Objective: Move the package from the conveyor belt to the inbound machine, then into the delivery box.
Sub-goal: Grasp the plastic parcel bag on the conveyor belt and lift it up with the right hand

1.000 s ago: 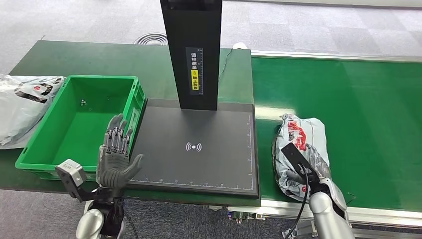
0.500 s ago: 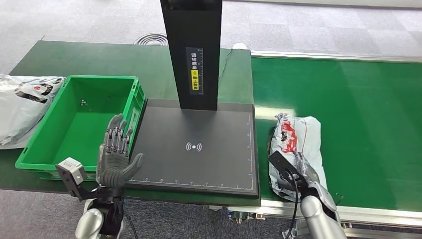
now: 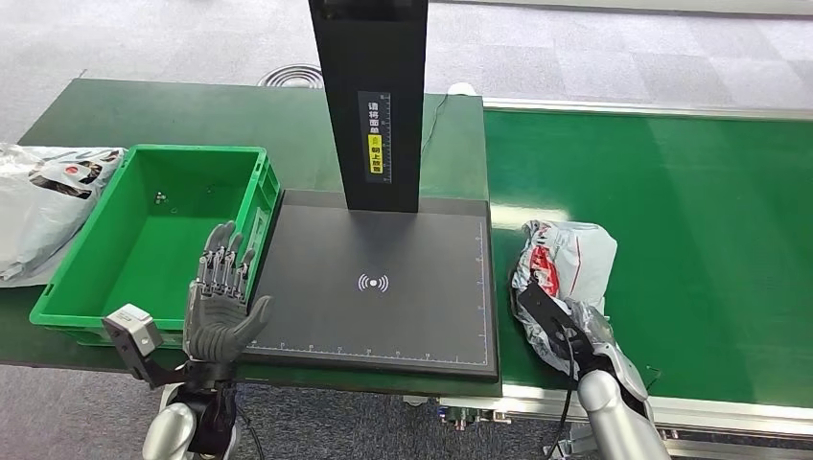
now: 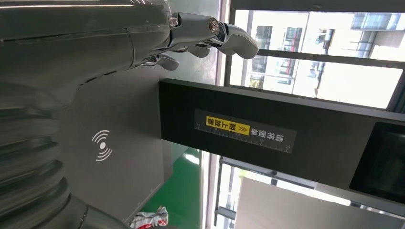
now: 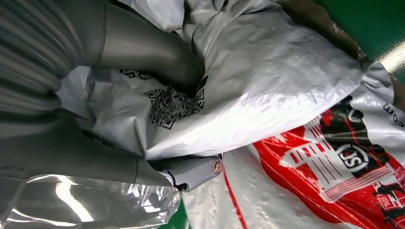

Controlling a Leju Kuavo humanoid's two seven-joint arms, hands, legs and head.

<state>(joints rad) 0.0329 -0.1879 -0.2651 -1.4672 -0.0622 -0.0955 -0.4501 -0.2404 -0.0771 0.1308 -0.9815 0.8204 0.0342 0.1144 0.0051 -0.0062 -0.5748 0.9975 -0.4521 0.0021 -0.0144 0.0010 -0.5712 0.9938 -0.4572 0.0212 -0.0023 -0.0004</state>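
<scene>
The right hand (image 3: 564, 329) is gripping the near end of the crumpled white plastic mailer package with red print (image 3: 566, 268), fingers bunching the film; the right wrist view is showing the thumb dug into a fold beside a printed code. The package is lying on the green conveyor belt (image 3: 690, 211), just beside the right edge of the flat black inbound machine platform with its white signal mark (image 3: 374, 283). The left hand (image 3: 222, 305) is hovering open, holding nothing, between the platform and the empty green plastic delivery box (image 3: 58, 287).

Risk, as judged: the grip is taking loose film only, so the contents could sag or slip free on lifting. The trailing end could also catch on the platform's raised edge.

Compared with one second ago, the package is sitting closer to the platform and is more bunched; the right hand has drawn leftward. The left hand is unchanged.
</scene>
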